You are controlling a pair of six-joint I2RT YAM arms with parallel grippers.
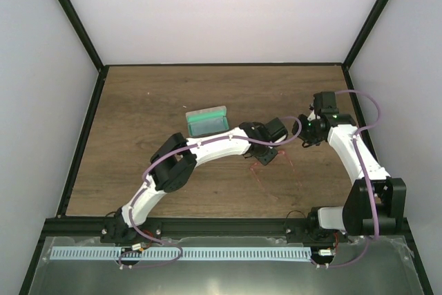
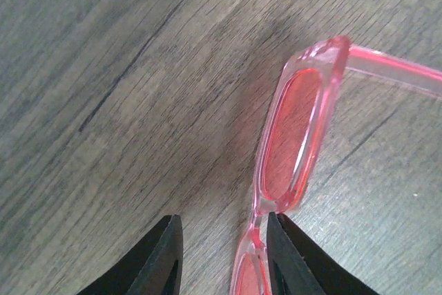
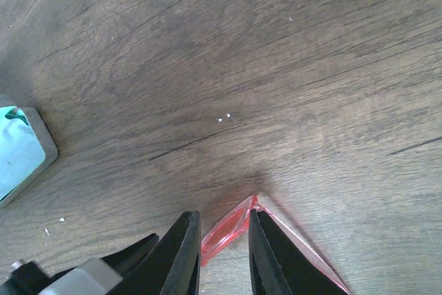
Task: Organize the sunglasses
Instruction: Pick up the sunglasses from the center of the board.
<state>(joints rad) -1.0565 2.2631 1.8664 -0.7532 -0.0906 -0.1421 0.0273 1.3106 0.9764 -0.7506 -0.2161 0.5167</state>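
Left arm (image 1: 207, 148) arches from its base at 7 o'clock up and across to mid-table, wrist pitched down. I see the left gripper (image 2: 224, 220) low over the wood, jaws partly apart, with the bridge of the sunglasses (image 2: 293, 136) between them. The frame touches the finger (image 2: 286, 260) on the 3 o'clock side of that wrist view, and the other finger stands off it, so I note no clamp there. Right arm (image 1: 359, 157) rises from its base at 5 o'clock, elbow out by the right wall, then folds back toward 10 o'clock and tips down. The right gripper (image 3: 222, 215) has its jaws partly open, clear of an outer corner of the frame. Red plastic shows through the gap from finger to finger, and one slim temple runs off toward 4 o'clock in its view. The sunglasses sit at about 4 o'clock from table centre, between the two grippers. Case (image 1: 207, 121) lies open, green lining up, at 10 o'clock from the sunglasses, apart from both grippers. Bare wood of the table (image 1: 138, 136) runs from the case to the 12 o'clock edge and down the 9 o'clock side. White walls (image 1: 221, 12) close three sides, and a black rail (image 1: 228, 224) bounds 6 o'clock.
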